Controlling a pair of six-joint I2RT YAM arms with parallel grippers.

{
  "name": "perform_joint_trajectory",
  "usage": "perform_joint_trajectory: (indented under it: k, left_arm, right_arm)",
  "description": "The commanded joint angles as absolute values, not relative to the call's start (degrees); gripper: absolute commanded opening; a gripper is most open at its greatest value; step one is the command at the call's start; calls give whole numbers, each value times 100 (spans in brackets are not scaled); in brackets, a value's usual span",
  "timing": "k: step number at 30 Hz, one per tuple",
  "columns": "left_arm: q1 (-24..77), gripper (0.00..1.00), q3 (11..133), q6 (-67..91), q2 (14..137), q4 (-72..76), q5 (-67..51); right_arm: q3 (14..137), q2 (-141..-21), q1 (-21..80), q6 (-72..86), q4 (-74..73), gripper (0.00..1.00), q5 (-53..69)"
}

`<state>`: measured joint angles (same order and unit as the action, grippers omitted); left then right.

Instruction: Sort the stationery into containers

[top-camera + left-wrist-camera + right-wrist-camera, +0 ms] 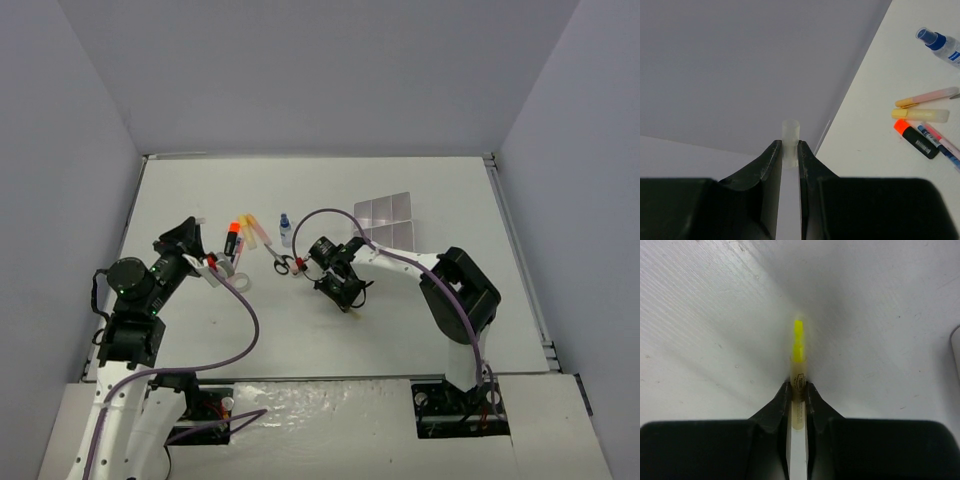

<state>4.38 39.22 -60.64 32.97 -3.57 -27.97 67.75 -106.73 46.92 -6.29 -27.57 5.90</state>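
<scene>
While no item shows inside the white organiser tray [388, 212], whose pale compartments look bare from above, the sorting seems hardly begun, and I judge nearly all of it is left to do. Two pieces are in hand. The right claw [799, 388] is pinched tight on the thin yellow stick [798, 340]. Its black jaws grip the cream, labelled shaft, so the bright yellow tip pokes out ahead, close over the tabletop [300, 330] and well short of the tray. The left claw [790, 146] is closed almost to touching on a small frosted, translucent piece that looks like a cylinder, though its shape is hard to read from the wrist. It is held up off the surface on the left side, far from the tray.

The rest lies loose near the middle. The black-handled scissors [280, 263] are just left of the right claw. The blue-capped bottle [936, 42] stands upright beyond the pens. The pink highlighter [927, 96], yellow highlighter [920, 115] and orange highlighter [914, 136] lie close together.

The pens are slim smooth plastic barrels, and the orange one has a black body with a white label. The bottle is clear and rounded. The tabletop is matt white with fine grain and small scuffs, and the tray is glossy moulded plastic, cut into squarish cells
</scene>
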Motion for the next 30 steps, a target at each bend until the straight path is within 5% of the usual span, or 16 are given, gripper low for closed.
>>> perform_joint_trajectory:
  k: [1, 17, 30]
  left_arm:
    - [413, 0, 4027, -6574, 3272, 204, -3004]
    - [412, 0, 4302, -9024, 4385, 2440, -3361]
    - [418, 0, 4387, -11223, 4786, 3536, -4272]
  right_arm:
    - [6765, -10631, 4646, -748, -2742, 0, 586]
    - [8979, -9599, 4315, -838, -2876, 0, 1918]
    - [11211, -10079, 4320, -623, -3006, 0, 3145]
